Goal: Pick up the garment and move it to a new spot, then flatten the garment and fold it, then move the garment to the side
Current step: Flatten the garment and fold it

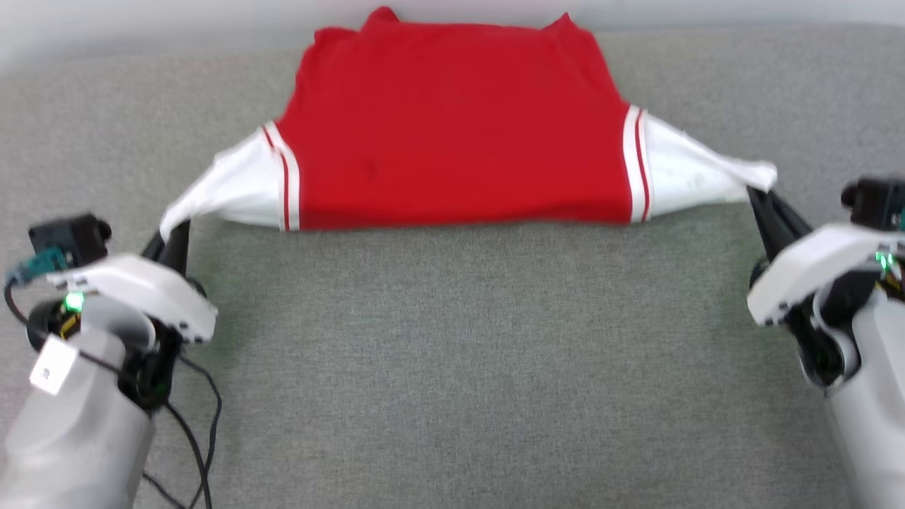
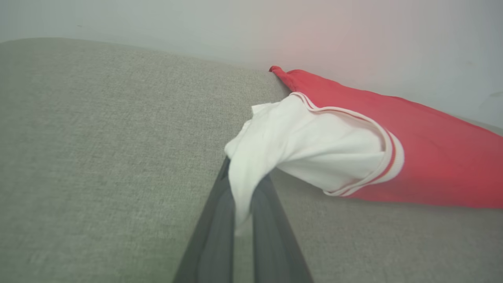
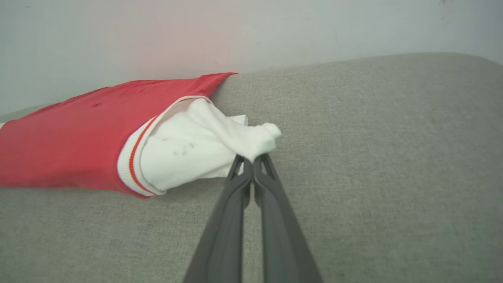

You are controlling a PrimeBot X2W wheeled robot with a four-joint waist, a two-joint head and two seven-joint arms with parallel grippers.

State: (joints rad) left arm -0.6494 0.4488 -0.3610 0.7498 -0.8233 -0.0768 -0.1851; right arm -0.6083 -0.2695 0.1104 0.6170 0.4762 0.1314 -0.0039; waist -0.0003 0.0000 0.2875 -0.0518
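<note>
Red cloth makes up the body of the garment [image 1: 452,141], which lies spread across the far middle of a grey woven surface [image 1: 452,367], its far edge up against a pale wall [image 2: 157,23]. Its near edge runs in an almost straight line from side to side, and two small red corners poke up at the far edge. At each end a white sleeve is drawn outward and down into a taut point, with a red-and-white striped band where the white meets the red. The left gripper [image 1: 173,237] is at the lower left of the head view, its dark fingers clamped on the tip of the left sleeve [image 1: 226,187]; in the left wrist view white cloth is bunched between the two fingers [image 2: 214,220] and hangs down the gap. The right gripper [image 1: 760,194] is at the right edge of the head view, pinching the tip of the right sleeve [image 1: 693,170]; in the right wrist view its fingers [image 3: 275,204] meet at the tips with a knot of white fabric just past them. Faint dark specks mark that sleeve. A black cable [image 1: 205,424] trails down from the left wrist, where a green light [image 1: 71,302] glows.
</note>
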